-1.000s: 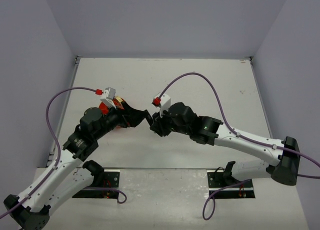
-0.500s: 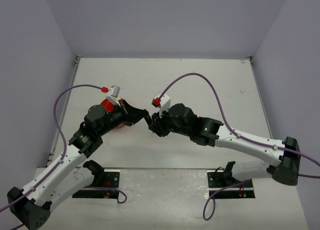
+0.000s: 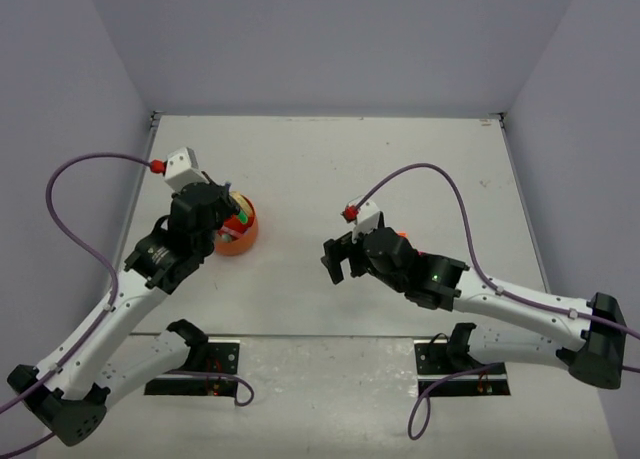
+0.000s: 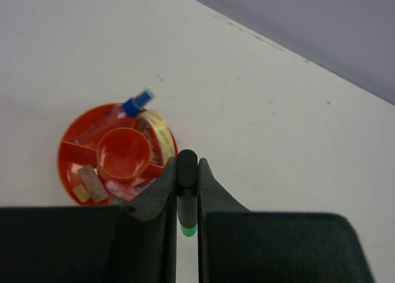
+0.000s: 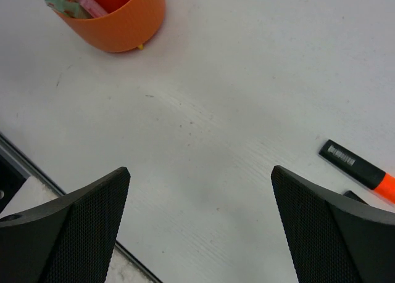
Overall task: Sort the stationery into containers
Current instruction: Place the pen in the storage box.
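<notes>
From above, the left gripper (image 3: 218, 219) is hanging over the orange tub (image 3: 243, 237) on the left of the worktop (image 3: 400, 169). The right gripper (image 3: 340, 262) is hovering mid-worktop, well apart from the tub.

In the left wrist view, the jaws are pinching a black green-ended highlighter (image 4: 187, 203) above the tub's near rim. A blue-capped bottle (image 4: 137, 103), a band ring (image 4: 162, 130) and a tan cube (image 4: 92, 184) are lying in the tub.

In the right wrist view, the jaws are gaping wide, holding nothing. An orange-ended highlighter (image 5: 357, 168) is lying on the worktop, far from the tub.

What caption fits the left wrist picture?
Left gripper holds a green-ended black highlighter near the round orange plastic tub.
</notes>
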Controlling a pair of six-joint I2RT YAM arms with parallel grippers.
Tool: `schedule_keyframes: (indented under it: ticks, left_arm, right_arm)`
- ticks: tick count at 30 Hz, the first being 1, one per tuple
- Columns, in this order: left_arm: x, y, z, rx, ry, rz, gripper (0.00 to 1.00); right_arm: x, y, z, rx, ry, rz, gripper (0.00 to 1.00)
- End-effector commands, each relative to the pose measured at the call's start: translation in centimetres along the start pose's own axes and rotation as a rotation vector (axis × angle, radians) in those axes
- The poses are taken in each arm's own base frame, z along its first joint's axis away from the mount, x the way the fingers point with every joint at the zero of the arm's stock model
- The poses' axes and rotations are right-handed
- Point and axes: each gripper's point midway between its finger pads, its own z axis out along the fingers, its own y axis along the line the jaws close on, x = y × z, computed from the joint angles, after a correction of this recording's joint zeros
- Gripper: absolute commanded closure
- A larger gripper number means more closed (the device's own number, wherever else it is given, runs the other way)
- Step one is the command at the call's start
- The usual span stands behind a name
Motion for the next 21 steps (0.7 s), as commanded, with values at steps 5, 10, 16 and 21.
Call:
schedule_keyframes:
  ticks: [5,10,16,21]
  left_arm:
    - [-3.4,5.6,3.1,-0.366,-0.193,0.076,1.00]
    - [-3.0,6.9,4.8,-0.409,-0.219,0.057,1.00]
    - [-1.8,7.2,5.8,-0.382,-0.224,0.039,1.00]
    - [-0.3,8.1,6.3,-0.403,-0.212,0.048,1.00]
  right_arm:
    - [-0.6,-3.1,-2.5,0.071,-0.112,0.080,0.01]
    - [0.1,-4.1,-3.6,0.083,-0.120,0.084,0.01]
    - [0.6,-4.7,-4.0,0.091,-0.126,0.087,0.01]
    - [0.6,-4.7,-4.1,0.090,-0.118,0.074,0.01]
